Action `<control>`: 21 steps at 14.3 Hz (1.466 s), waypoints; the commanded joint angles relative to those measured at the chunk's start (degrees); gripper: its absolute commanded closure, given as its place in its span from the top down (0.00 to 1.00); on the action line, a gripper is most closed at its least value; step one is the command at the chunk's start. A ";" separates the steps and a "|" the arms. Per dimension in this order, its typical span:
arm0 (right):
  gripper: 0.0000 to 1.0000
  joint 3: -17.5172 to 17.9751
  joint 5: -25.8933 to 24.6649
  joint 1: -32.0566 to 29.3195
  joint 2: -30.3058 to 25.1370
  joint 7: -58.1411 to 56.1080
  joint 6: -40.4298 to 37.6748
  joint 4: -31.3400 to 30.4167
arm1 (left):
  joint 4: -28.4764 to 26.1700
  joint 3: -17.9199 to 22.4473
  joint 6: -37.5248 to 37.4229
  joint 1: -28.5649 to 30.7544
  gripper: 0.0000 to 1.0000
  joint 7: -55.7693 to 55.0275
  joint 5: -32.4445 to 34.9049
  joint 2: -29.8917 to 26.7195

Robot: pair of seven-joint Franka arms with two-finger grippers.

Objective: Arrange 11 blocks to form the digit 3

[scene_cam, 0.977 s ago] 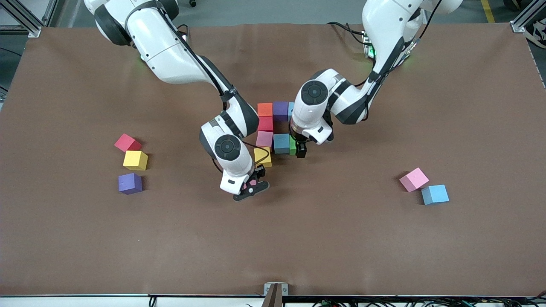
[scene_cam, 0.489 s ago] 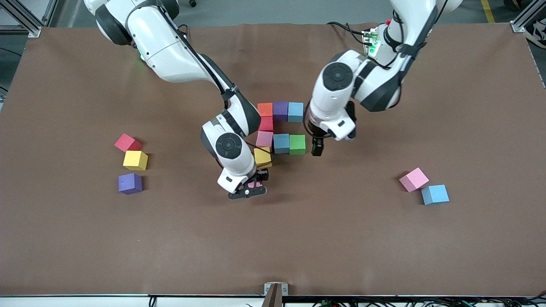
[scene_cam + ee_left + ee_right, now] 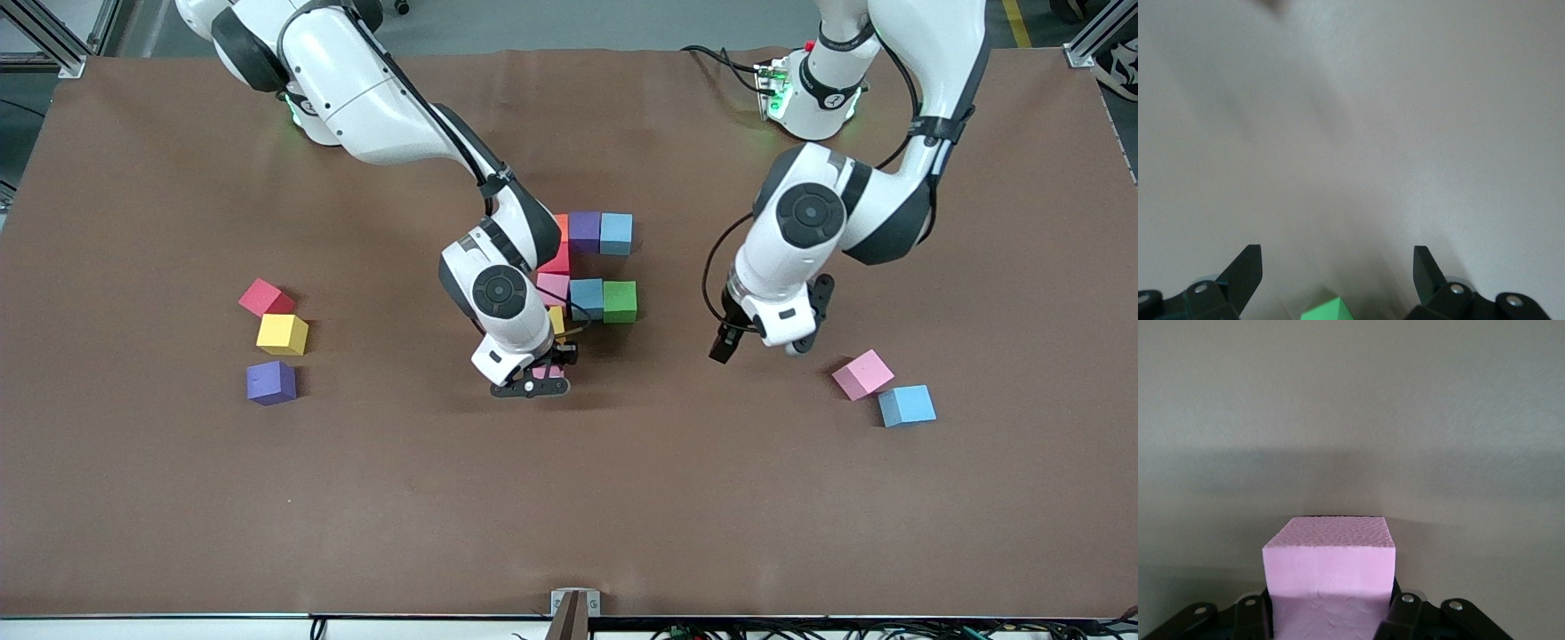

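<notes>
- I read no brand, label or writing anywhere.
- The brown surface [image 3: 178, 498] is matte, with grey floor along its 12 o'clock edge.
- My right pincer [image 3: 533, 380] is clamped on a pink block [image 3: 1329, 570], low at the 6 o'clock end of the unfinished digit 3 [image 3: 587, 267].
- My left pincer [image 3: 722, 345] hangs spread wide and empty over bare surface, near the loose pink block [image 3: 862, 374].

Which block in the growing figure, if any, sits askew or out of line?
The yellow block, at the figure's end nearer the front camera, looks turned out of square with the pink block it adjoins, though the right arm hides most of it.
</notes>
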 commanded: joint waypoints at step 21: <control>1.00 -0.05 0.49 1.88 0.83 3.94 -3.86 2.17 | 5.23 -0.02 -1.19 25.32 0.99 57.51 1.14 12.34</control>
